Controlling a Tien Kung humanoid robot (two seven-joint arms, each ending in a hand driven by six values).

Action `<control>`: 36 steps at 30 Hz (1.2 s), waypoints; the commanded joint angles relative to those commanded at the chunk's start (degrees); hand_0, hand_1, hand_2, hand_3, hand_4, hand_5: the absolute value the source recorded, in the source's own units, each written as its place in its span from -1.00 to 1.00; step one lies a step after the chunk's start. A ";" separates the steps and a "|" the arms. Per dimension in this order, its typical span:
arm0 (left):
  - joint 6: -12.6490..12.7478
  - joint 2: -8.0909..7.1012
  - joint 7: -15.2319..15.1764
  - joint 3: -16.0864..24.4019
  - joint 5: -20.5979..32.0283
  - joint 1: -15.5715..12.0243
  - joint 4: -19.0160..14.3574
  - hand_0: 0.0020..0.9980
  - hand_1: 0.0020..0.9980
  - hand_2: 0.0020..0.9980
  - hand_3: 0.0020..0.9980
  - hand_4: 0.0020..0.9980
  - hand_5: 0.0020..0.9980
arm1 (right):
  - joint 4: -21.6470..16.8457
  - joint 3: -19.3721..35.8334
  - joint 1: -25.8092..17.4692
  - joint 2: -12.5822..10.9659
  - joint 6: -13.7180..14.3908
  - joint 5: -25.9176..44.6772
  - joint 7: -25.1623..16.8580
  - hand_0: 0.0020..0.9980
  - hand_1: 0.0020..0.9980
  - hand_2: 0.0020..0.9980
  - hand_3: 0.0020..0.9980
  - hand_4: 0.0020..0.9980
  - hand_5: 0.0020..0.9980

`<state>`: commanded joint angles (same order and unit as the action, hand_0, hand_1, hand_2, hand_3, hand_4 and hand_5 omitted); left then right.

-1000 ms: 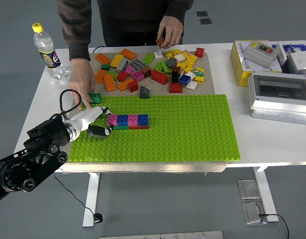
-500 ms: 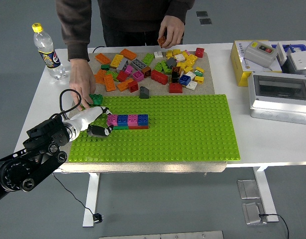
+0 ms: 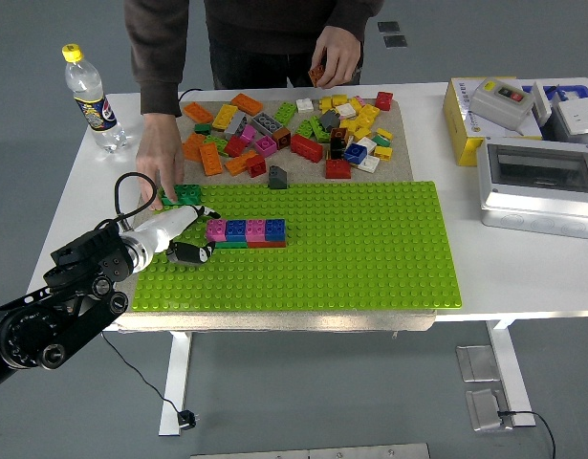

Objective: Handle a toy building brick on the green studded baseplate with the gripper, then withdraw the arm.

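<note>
Since a second ago, your left hand point(image 3: 184, 234) has barely moved, while the person's hand point(image 3: 161, 163) slid its green brick point(image 3: 186, 193) a bit right at the far left edge of the green baseplate point(image 3: 370, 249). Your fingers look loosely open and hold nothing, though they blur together. They sit just left of the row of bricks point(image 3: 246, 232) on the baseplate. Your right arm is cut off from view.

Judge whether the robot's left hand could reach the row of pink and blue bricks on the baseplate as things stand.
Probably yes: the left hand already lies on the green baseplate just left of the brick row, with nothing between them. The person's hand rests further back.
</note>
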<state>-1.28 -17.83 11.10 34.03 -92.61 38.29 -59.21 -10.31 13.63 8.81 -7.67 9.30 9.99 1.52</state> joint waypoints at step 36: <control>-1.51 -8.29 4.16 9.76 -8.54 -5.32 -18.33 1.00 0.97 0.98 0.29 0.67 0.37 | 0.00 4.15 -0.25 -0.42 0.33 -3.68 0.34 0.42 0.39 0.51 0.43 -0.11 0.69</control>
<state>-2.79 -26.12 15.26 43.78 -101.16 32.98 -77.54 -10.31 17.78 8.55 -8.09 9.63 6.31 1.86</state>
